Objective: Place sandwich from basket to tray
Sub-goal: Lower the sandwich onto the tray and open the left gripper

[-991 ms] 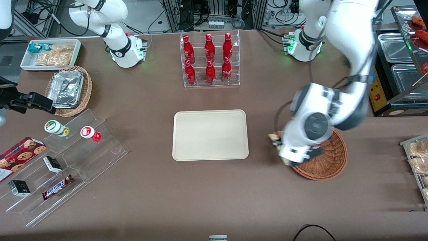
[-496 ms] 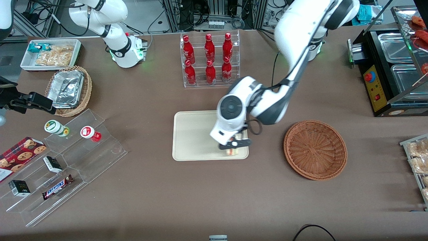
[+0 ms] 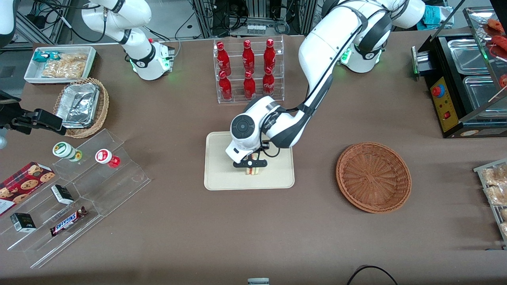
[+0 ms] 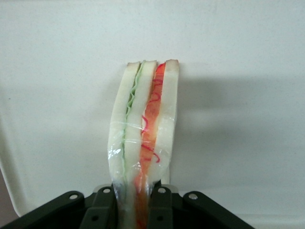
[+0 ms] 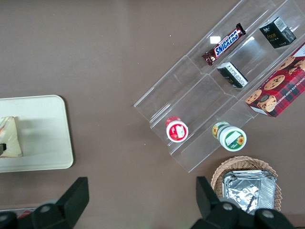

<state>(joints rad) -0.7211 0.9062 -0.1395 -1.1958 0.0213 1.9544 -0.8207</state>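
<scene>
- The sandwich (image 3: pixel 253 170) (image 4: pixel 143 138) (image 5: pixel 10 138) stands on edge over the tray (image 3: pixel 222 178) (image 4: pixel 238 57) (image 5: pixel 47 133), in the half of the tray nearer the front camera — whether its lower edge touches the tray surface cannot be told.
- In the wrist view its cut face shows white bread slices with a green layer and a red layer between them, all under clear wrap.
- The gripper (image 3: pixel 250 163) (image 4: pixel 136 195) is clamped on the sandwich, one black finger (image 4: pixel 102 202) pressed against each bread face.
- The gripper hangs over the middle of the tray, the working arm's white wrist just above it.
- The basket (image 3: pixel 373 177) sits on the table well apart from the tray, toward the working arm's end, with nothing in it.
- A clear rack of red bottles (image 3: pixel 248 69) stands farther from the front camera than the tray.
- Toward the parked arm's end lie a stepped clear stand (image 3: pixel 79 198) (image 5: pixel 209 90) with a Snickers bar (image 3: pixel 67 221) (image 5: pixel 225 44) and two small cups — and a tan basket of foil trays (image 3: pixel 81 105) (image 5: pixel 245 183).
</scene>
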